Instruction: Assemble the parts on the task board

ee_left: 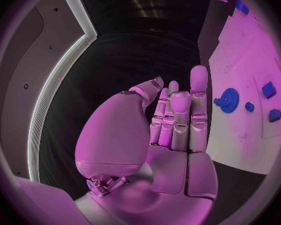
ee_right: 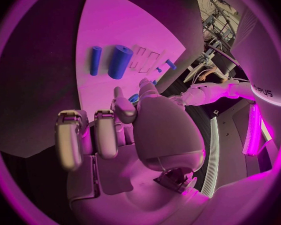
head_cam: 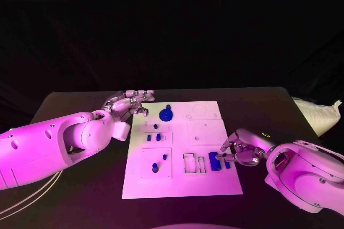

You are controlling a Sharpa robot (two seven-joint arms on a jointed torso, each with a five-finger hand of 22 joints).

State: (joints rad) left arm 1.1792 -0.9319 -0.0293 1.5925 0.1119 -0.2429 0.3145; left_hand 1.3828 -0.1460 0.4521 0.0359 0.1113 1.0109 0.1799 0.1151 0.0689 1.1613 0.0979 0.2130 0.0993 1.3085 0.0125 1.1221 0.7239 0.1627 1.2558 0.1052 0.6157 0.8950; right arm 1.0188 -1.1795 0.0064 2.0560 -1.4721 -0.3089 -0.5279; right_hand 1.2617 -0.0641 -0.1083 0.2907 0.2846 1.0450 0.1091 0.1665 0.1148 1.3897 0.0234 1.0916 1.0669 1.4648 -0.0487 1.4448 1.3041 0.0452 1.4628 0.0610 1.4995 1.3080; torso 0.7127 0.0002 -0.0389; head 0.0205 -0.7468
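Task board [head_cam: 183,184], a white rectangular plate, lies flat in the middle of the black table [head_cam: 71,204], its long sides running from near to far. On its near half, toward the right edge, a thick blue cylinder [head_cam: 214,161] and a thinner blue pin [head_cam: 227,164] lie side by side, just right of two outlined rectangular slots [head_cam: 195,163]. The right hand [head_cam: 240,152] sits at the board's right edge beside these two pieces, fingers curled downward and apart; the right wrist view shows the cylinder [ee_right: 120,61] and pin [ee_right: 95,60] lying free on the plate beyond the fingertips [ee_right: 118,92], with nothing held in the hand. Whether a fingertip touches the pin cannot be told from the head view. On the near left of the board a square recess carries two small blue parts [head_cam: 155,167]. Farther along, a second recess holds two short blue pegs [head_cam: 153,137], with one more small blue piece [head_cam: 155,125] just beyond it. At the far left of the board stands a blue gear-shaped part [head_cam: 165,113]. The left hand [head_cam: 130,104] hovers at the board's far left corner, close beside the gear but apart from it. In the left wrist view its fingers [ee_left: 178,115] are extended and pressed close together, the palm bare, and the gear [ee_left: 229,99] lies on the plate beyond them.
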